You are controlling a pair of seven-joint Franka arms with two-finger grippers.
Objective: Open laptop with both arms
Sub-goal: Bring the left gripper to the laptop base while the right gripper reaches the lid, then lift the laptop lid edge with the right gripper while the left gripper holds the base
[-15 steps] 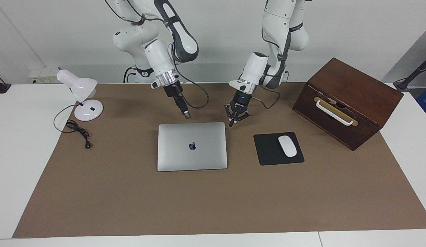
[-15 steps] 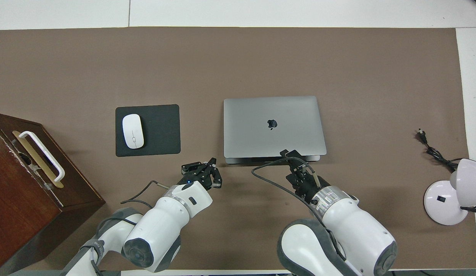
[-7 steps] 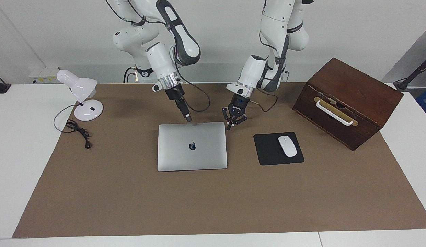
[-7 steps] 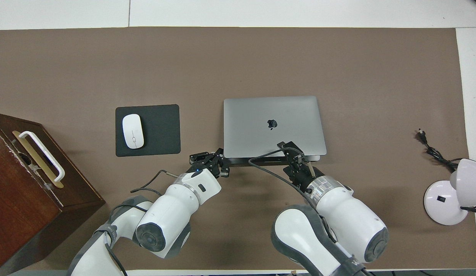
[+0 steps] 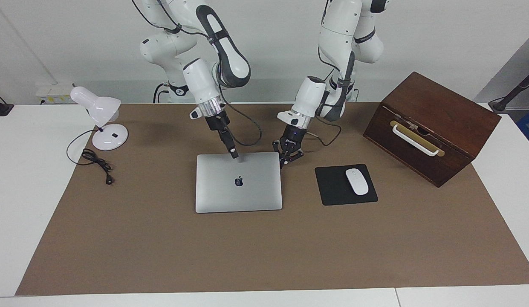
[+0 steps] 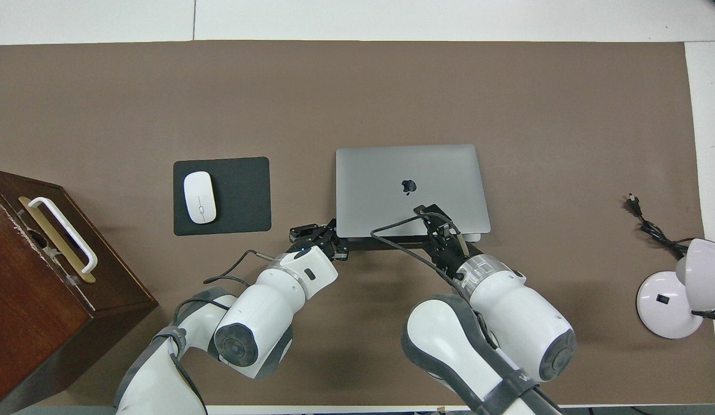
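The silver-grey laptop lies flat and closed on the brown mat, apple logo up. My right gripper points down, open, at the lid's edge nearest the robots; whether it presses on the lid I cannot tell. My left gripper is shut, its tips low at the laptop's corner nearest the robots, toward the left arm's end of the table. It holds nothing.
A black mouse pad with a white mouse lies beside the laptop toward the left arm's end, and a brown wooden box with a white handle stands past it. A white desk lamp and its cable sit toward the right arm's end.
Both grippers came down and in toward the laptop. The right one moved from short of the lid onto its near edge. The left one closed in on the near corner.
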